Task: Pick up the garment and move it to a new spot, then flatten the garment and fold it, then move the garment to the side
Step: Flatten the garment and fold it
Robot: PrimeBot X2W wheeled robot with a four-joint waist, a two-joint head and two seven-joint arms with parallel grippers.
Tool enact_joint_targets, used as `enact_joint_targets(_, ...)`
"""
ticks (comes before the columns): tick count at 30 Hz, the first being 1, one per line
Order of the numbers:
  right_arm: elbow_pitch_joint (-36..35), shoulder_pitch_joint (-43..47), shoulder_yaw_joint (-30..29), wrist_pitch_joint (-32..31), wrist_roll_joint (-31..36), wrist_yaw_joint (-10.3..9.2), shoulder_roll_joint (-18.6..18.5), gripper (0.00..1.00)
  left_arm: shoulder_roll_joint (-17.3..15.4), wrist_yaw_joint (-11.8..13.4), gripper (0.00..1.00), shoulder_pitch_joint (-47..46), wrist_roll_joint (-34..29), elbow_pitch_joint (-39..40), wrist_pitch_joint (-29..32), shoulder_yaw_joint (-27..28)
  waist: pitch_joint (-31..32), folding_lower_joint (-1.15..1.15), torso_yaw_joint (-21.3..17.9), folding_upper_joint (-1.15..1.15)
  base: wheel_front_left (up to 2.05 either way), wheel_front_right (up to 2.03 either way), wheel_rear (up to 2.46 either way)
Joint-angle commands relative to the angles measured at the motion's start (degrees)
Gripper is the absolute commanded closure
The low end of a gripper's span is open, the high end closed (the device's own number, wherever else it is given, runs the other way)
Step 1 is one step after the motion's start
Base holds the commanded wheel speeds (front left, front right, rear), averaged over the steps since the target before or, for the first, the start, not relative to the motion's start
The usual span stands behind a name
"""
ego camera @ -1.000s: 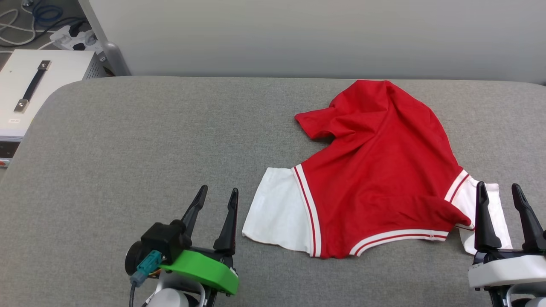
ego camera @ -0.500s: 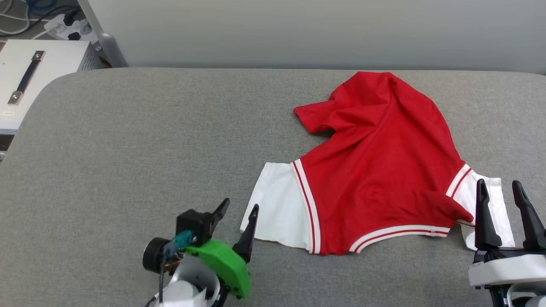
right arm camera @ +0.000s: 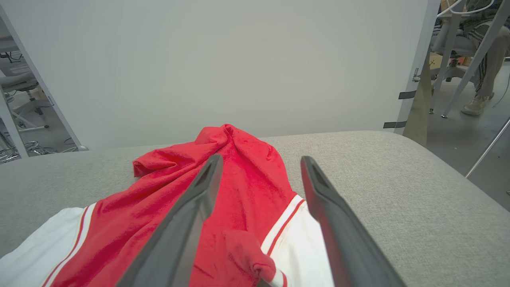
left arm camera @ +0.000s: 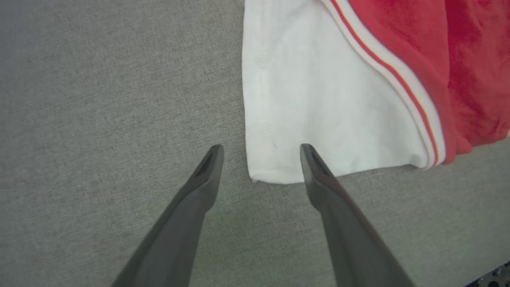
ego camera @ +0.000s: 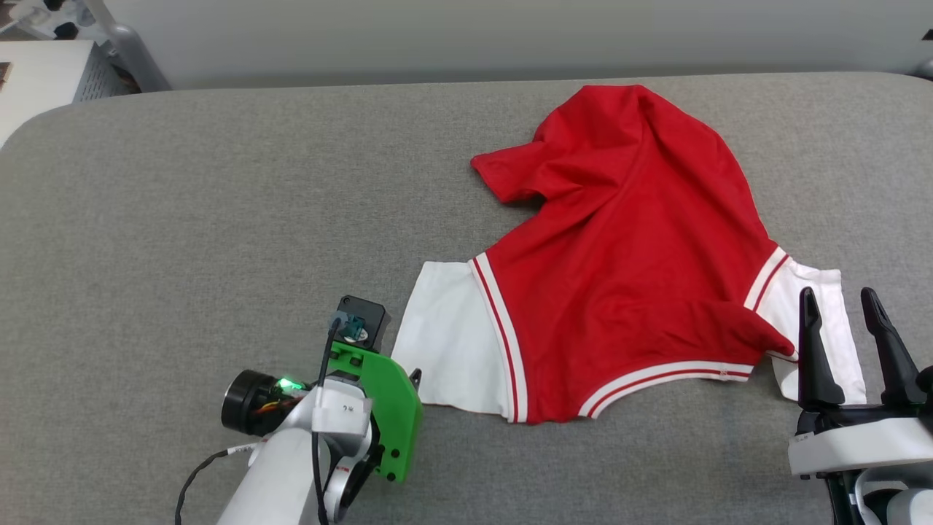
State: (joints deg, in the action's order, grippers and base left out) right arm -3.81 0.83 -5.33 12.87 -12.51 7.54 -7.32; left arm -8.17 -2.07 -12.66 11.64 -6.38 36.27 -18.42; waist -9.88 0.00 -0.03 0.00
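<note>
Grey padded table [ego camera: 219,182], pale wall [ego camera: 437,29]

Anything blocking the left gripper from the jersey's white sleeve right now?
Nothing visible does. The left gripper is open, its fingers either side of the near corner of the white sleeve of the garment, with bare grey padded surface around.

A: Left gripper [left arm camera: 261,146], head view?
B: Fingers [ego camera: 415,376] mostly hidden under green mount [ego camera: 390,408].
A: Garment [left arm camera: 318,91], left wrist view?
B: Cut by top and right edges.
A: Far right, right wrist view?
B: Person's leg [right arm camera: 488,75], cropped above.
</note>
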Motion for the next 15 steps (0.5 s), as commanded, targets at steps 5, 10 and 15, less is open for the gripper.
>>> enact_joint_targets(5,0.0,-1.1,0.4,0.2,0.7,-0.05,0.1,0.0,-0.7,1.4,0.0,-0.7,-0.2,-1.3,0.8,0.3,-2.0,0.0,-1.8,0.0,0.0,0.0,0.0)
enact_joint_targets(10,0.1,-1.3,0.8,0.5,1.1,-0.05,0.0,0.0,-0.9,1.4,0.0,-0.9,0.3,-3.5,0.4,0.5,-3.0,0.0,-2.2,0.0,0.0,0.0,0.0)
enact_joint_targets(15,-0.2,-1.9,1.0,0.6,1.3,-0.05,-0.1,0.0,-0.6,1.1,0.0,-1.7,1.2,-6.6,-0.5,0.5,-4.1,0.0,-2.1,0.0,0.0,0.0,0.0)
